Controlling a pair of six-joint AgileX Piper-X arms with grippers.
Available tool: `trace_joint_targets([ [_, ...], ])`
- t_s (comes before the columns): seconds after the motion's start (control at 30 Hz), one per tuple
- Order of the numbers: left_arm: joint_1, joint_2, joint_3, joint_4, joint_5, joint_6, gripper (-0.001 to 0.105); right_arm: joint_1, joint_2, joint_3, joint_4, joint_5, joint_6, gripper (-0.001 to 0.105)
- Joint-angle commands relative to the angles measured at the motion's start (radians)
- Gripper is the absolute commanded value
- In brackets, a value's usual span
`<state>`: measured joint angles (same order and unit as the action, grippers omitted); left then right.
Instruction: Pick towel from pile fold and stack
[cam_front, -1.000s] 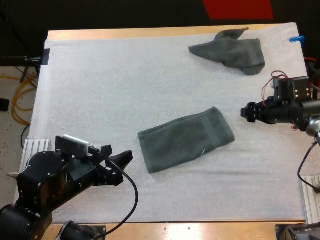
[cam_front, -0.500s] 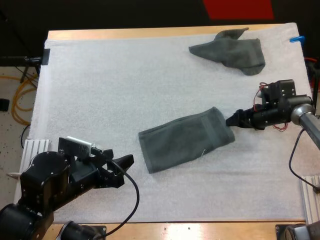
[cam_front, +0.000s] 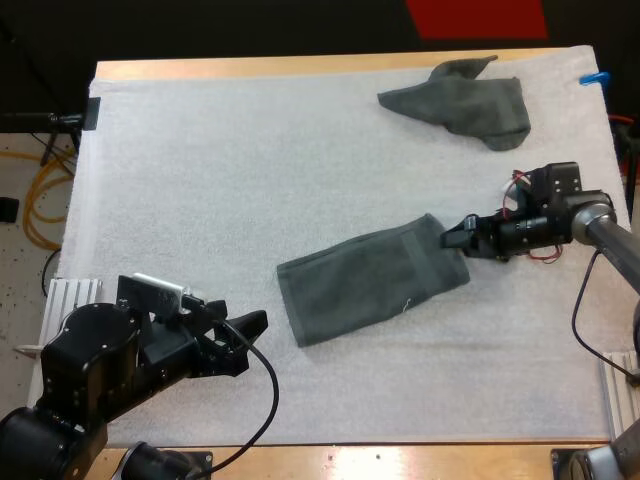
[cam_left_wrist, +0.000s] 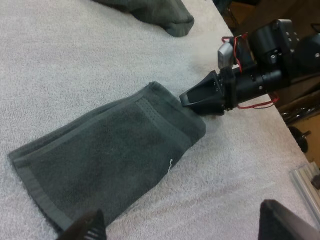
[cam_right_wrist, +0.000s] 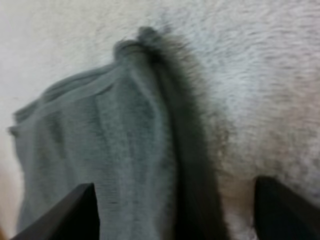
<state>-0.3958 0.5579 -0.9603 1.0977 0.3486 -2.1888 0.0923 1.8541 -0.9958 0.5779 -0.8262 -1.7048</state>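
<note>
The folded towel (cam_front: 370, 282) lies flat near the middle of the white mat (cam_front: 200, 180), a long dark grey-green rectangle set at a slant, its left end nearer and its right end farther. The right gripper (cam_front: 453, 236) sits at that right end, tips pointing left and meeting the towel's far right corner. In the right wrist view its two black fingers stand well apart on either side of the towel's short edge, which lies between them and just ahead; they press on nothing, so the gripper is wide open and holds nothing.

The left gripper (cam_front: 240, 312) hangs over the near left part of the mat, to the left of the towel's near end and apart from it. In the left wrist view its fingers stand far apart with bare mat and the towel's near corner between them: open and empty.

A crumpled towel (cam_front: 462, 100) rests at the far right of the mat, well apart from both grippers. The mat covers the wooden surface (cam_front: 300, 68).
</note>
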Motion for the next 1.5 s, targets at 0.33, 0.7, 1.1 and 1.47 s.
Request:
trace_joint_targets([
  [0.33,-0.002,0.001,-0.003,-0.002,0.007,-0.014,0.062,0.1,0.037,0.013,0.068,0.062,0.004,0.052],
  [0.7,-0.002,0.001,-0.003,-0.002,0.031,-0.014,0.061,0.1,-0.023,0.013,0.181,0.314,-0.071,0.001],
  [1.1,-0.002,0.001,-0.003,-0.002,0.031,-0.014,0.061,0.1,-0.293,0.013,0.241,0.971,-0.152,0.001],
  [1.47,-0.002,0.001,-0.003,-0.002,0.031,-0.014,0.061,0.138,-0.414,-0.004,0.306,0.907,-0.192,0.001],
])
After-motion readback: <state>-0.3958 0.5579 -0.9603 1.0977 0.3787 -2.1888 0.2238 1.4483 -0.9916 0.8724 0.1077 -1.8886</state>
